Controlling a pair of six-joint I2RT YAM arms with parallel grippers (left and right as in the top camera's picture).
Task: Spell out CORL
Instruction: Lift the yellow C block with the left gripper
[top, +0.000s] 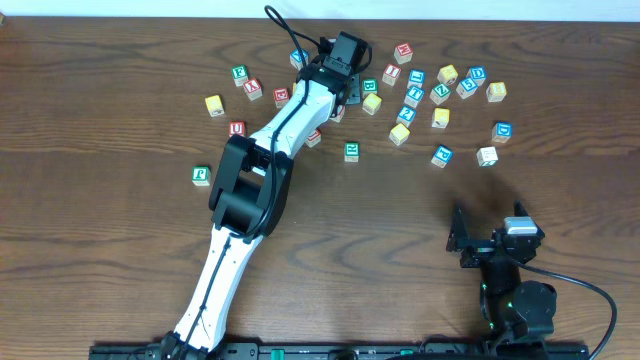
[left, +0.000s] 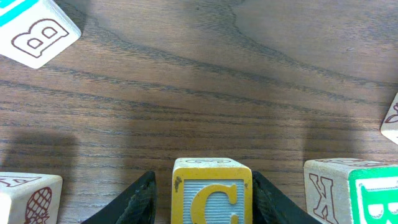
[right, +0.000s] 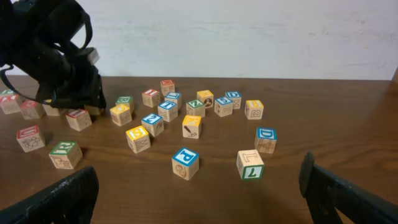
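Note:
In the left wrist view a yellow-framed block with the letter C (left: 212, 194) stands on the wood between my left gripper's two black fingers (left: 204, 200). The right finger touches it; a thin gap shows at the left finger. In the overhead view that left gripper (top: 338, 92) is among the blocks at the back, and the C block is hidden under it. A block with L on its front side stands in front of my right gripper (right: 199, 198), which is wide open and empty; the block also shows in the overhead view (top: 487, 156). My right gripper (top: 468, 238) is at the front right.
Several letter blocks are scattered along the back of the table. A B block (left: 37, 31), a K block (left: 326, 190) and another block (left: 28, 196) stand close around the left gripper. A blue P block (right: 185, 162) and a D block (right: 266, 140) stand near the L block.

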